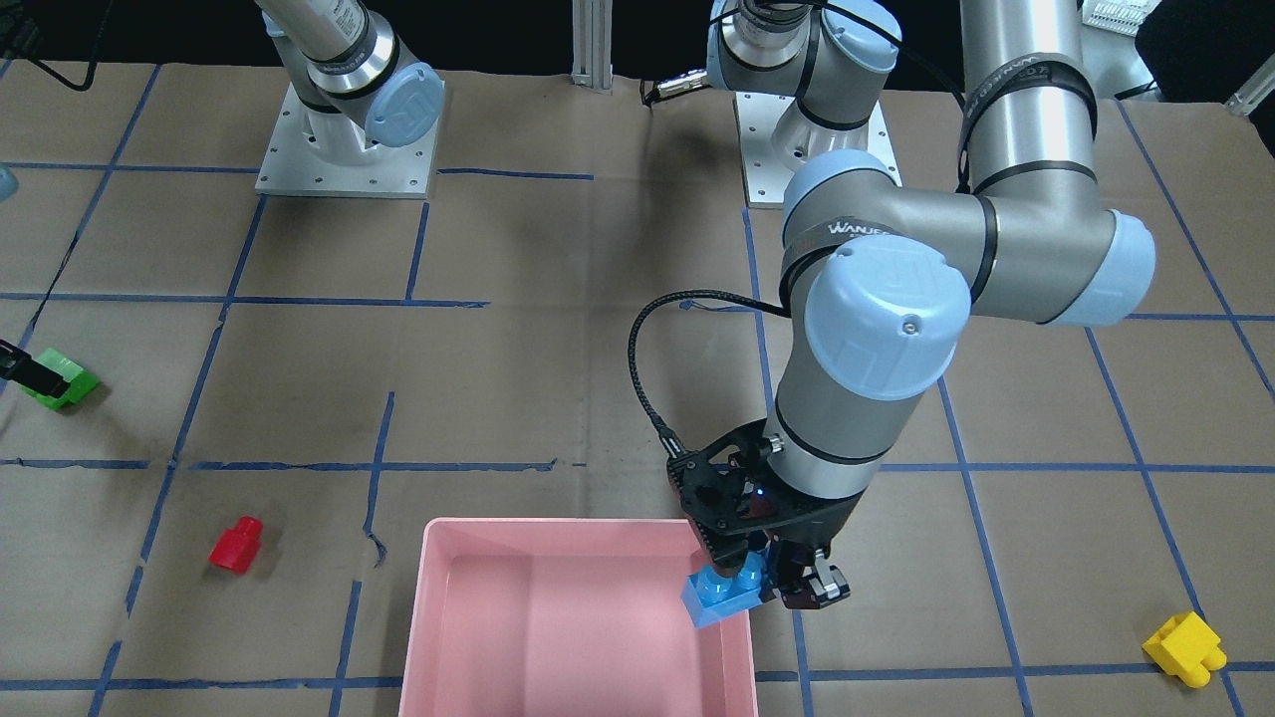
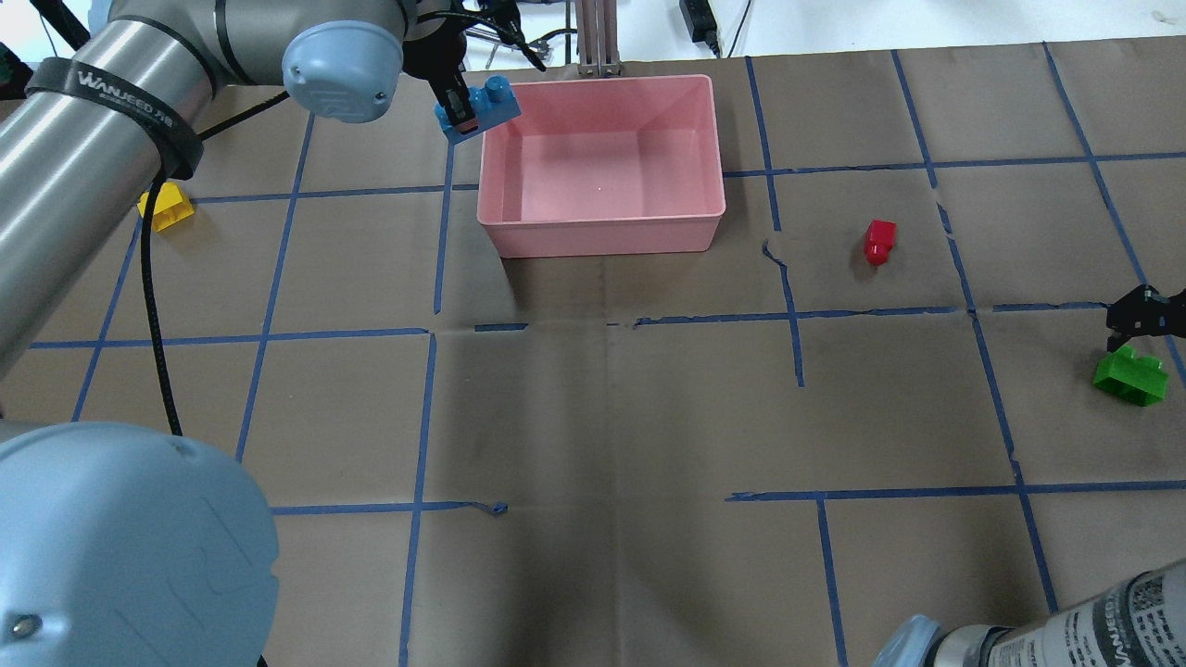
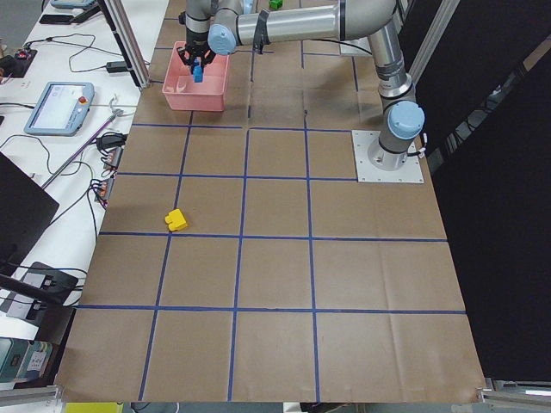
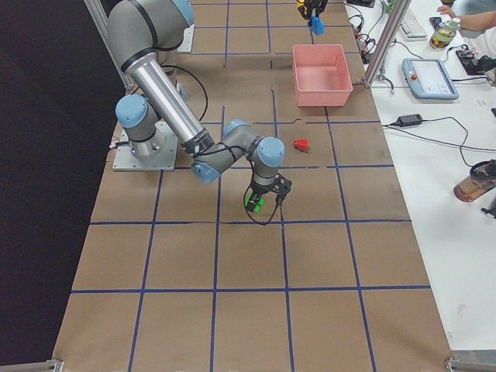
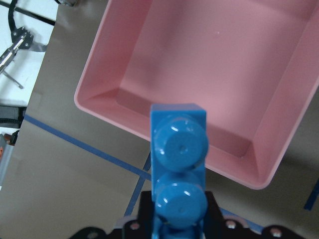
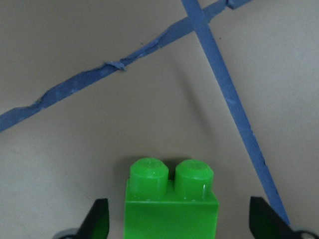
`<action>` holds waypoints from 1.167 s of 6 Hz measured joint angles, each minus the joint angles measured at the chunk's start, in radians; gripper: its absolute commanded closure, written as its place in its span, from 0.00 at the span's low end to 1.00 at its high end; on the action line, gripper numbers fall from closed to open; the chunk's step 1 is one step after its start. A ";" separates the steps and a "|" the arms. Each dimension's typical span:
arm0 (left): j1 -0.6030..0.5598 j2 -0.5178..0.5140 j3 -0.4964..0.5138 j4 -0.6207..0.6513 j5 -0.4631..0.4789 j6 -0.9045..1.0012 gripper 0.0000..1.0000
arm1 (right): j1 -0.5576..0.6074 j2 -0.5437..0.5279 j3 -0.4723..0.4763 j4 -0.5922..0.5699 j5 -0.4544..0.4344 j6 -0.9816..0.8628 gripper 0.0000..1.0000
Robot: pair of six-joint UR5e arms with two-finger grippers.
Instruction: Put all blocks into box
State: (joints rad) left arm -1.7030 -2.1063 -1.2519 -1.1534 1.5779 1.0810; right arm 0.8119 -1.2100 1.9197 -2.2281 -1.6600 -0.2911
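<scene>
My left gripper [image 1: 772, 583] is shut on the long blue block [image 1: 719, 600] and holds it in the air over the pink box's [image 1: 430, 637] corner. In the left wrist view the blue block [image 5: 178, 149] hangs above the box's rim [image 5: 102, 64]. My right gripper [image 2: 1145, 320] is open and low at the green block [image 2: 1129, 377], which lies on the table. In the right wrist view its fingers [image 6: 97, 219] stand wide apart on both sides of the green block [image 6: 172, 199]. The red block [image 2: 878, 241] and the yellow block [image 2: 165, 206] lie on the table.
The table is covered in brown paper with a grid of blue tape [image 2: 602, 324]. The box's inside [image 2: 602, 176] holds nothing. The two arm bases [image 1: 344, 149] stand at the robot's edge. Tablets, cables and a bottle [image 4: 477, 182] lie on a side bench.
</scene>
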 measured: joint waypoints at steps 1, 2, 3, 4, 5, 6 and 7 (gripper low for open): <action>-0.019 -0.034 0.001 0.007 -0.003 0.000 1.00 | 0.000 0.011 0.001 -0.007 0.001 -0.004 0.01; -0.048 -0.074 0.002 0.024 -0.001 0.000 1.00 | 0.000 0.020 0.001 -0.009 0.001 -0.005 0.01; -0.081 -0.113 -0.002 0.062 0.003 0.001 1.00 | 0.000 0.029 0.002 -0.010 -0.001 -0.006 0.02; -0.100 -0.158 -0.005 0.108 0.006 0.003 0.59 | 0.000 0.036 0.002 -0.011 -0.003 -0.007 0.21; -0.108 -0.198 -0.003 0.140 0.006 0.004 0.21 | 0.000 0.040 0.002 -0.015 -0.004 -0.004 0.38; -0.109 -0.213 0.000 0.146 0.006 0.005 0.13 | 0.000 0.040 0.002 -0.019 -0.004 0.001 0.49; -0.107 -0.209 0.003 0.141 0.004 0.007 0.02 | 0.000 0.040 0.002 -0.020 -0.004 0.004 0.52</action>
State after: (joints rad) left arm -1.8097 -2.3152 -1.2489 -1.0127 1.5823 1.0881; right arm 0.8115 -1.1697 1.9217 -2.2478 -1.6643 -0.2874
